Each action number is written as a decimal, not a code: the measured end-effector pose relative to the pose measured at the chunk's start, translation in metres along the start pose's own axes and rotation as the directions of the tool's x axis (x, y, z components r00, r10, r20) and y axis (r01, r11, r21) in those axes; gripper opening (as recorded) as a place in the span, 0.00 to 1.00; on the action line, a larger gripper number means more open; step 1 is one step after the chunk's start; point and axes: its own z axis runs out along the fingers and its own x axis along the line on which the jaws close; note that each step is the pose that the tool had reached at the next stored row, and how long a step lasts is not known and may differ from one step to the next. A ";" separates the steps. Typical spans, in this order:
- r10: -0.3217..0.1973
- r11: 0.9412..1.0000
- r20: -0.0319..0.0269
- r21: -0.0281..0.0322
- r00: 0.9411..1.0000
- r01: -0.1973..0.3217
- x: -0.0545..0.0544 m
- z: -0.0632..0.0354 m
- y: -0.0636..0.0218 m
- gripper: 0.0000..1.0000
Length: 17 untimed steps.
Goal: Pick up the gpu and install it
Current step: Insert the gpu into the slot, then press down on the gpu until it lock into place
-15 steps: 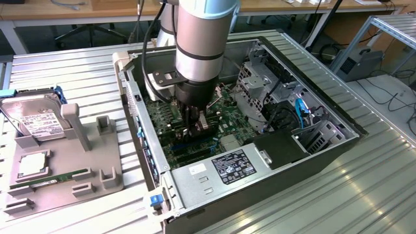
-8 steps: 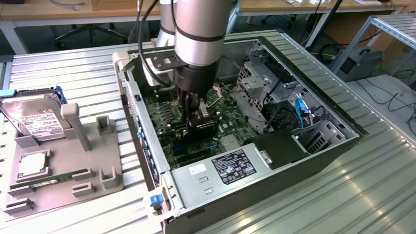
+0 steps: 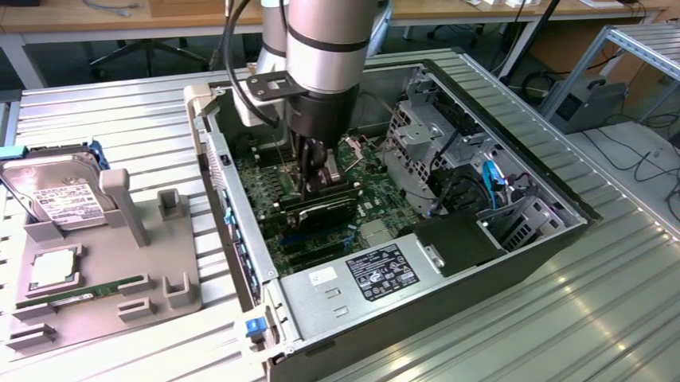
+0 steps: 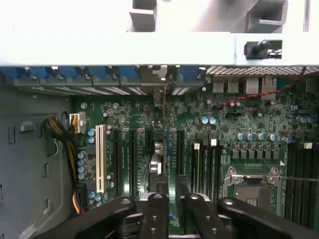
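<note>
Most of the job looks done: the gpu already stands on edge among the motherboard slots inside the open computer case, with the gripper directly above it, fingers still closing on its upper edge. Whether the card is fully seated I cannot tell. Nearest in the exterior view, at about 8 o'clock from the case, the grey parts tray carries the memory stick and, further back, the hard drive. Looking straight down, the wrist view shows the gripper closing on the thin gpu edge-on, lined up along an expansion slot, and beyond it, at 12 o'clock, the blue slot clips at the case's rear wall.
</note>
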 end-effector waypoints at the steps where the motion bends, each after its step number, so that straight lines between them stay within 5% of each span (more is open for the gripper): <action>1: 0.000 1.000 0.000 -0.004 1.000 0.000 0.000 -0.0001 -0.0022 0.15; 7: -0.003 0.999 0.001 -0.036 1.000 0.003 0.000 -0.0003 -0.0204 0.11; 17: -0.003 0.999 0.001 -0.038 1.000 0.003 0.000 -0.0003 -0.0215 0.11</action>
